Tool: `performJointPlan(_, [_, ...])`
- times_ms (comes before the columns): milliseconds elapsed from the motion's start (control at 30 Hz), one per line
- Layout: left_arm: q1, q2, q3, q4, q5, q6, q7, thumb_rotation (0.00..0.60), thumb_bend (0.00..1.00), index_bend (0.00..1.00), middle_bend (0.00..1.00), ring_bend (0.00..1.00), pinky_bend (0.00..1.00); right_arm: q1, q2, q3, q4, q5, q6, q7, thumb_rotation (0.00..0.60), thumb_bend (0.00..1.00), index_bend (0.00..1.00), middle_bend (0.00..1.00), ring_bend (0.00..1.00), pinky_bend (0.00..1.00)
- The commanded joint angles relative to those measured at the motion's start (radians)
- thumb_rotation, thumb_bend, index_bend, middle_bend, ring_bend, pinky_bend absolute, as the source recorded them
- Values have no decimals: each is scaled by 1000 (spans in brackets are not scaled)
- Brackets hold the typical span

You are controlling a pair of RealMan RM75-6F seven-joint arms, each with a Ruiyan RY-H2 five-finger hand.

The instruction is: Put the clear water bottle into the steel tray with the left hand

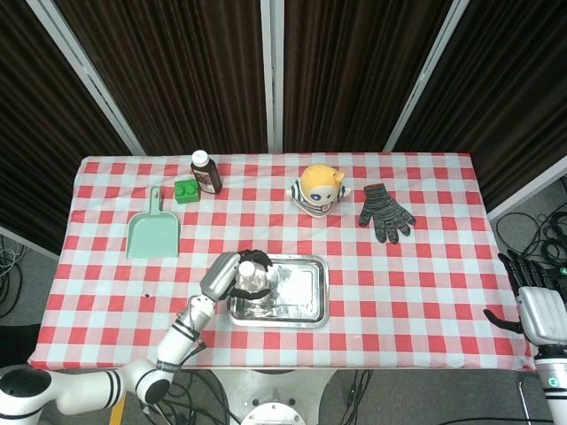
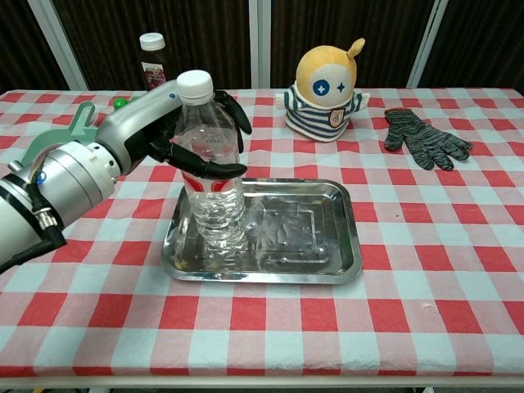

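The left hand point(image 2: 176, 135) wraps its fingers point(image 2: 214, 169) around the upper body of the clear water bottle point(image 2: 211, 176), just under the white cap, and holds it upright. The bottle's base stands inside the steel tray point(image 2: 327, 266), at the tray's left end, directly below the hand (whether the base rests fully on the tray floor or sits a touch above it, the chest view does not settle). In the head view the same hand point(image 1: 229, 274) covers the tray's left edge point(image 1: 306, 320) with the bottle cap point(image 1: 245, 268) showing between the fingers.

Beyond the hand, toward the far edge of the checked tablecloth point(image 2: 426, 237), stands a dark brown bottle point(image 1: 205, 172) with a green block point(image 1: 185, 190) beside it, and a teal dustpan point(image 1: 153, 232) lies on the hand's outer side. Off to the hand's inner side and further back sit a yellow plush toy point(image 2: 329, 82) and a grey knit glove point(image 2: 424, 137).

The right hand point(image 1: 534, 297) hangs well apart from everything, past the table's right edge, fingers spread and holding nothing.
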Motion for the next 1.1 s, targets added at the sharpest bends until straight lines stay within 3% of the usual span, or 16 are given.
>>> performJointPlan(33, [2,8,-1,0,21,10,-38,600,37,243,407,330,392,0,0,0,0,0,0,-1,600,101,0,0,0,0])
performJointPlan(200, [5,20,-3,-11,36,21,-67,600,0,161,250,240,322,0,-1,0,-2,0,1,-4,600,101,0,0,0,0])
performJointPlan(433, [23,102,-22,-149,45,54,-52,600,0,153,236,208,277,-2,4,2,-7,1,5,0,600,101,0,0,0,0])
performJointPlan(600, [17,228,-82,-306,-3,27,5,600,0,152,236,181,246,-2,5,1,-10,-5,8,1,600,101,0,0,0,0])
performJointPlan(833, [32,421,-198,-441,-84,40,65,600,0,153,236,181,250,-2,4,0,-7,-4,5,2,600,101,0,0,0,0])
performJointPlan(967, [67,501,-234,-433,-133,78,91,600,3,157,251,181,252,-2,3,-3,-5,-7,4,5,600,101,0,0,0,0])
performJointPlan(1100, [127,550,-209,-354,-199,108,151,600,108,173,275,181,260,-3,2,-4,-5,-10,7,5,600,101,0,0,0,0])
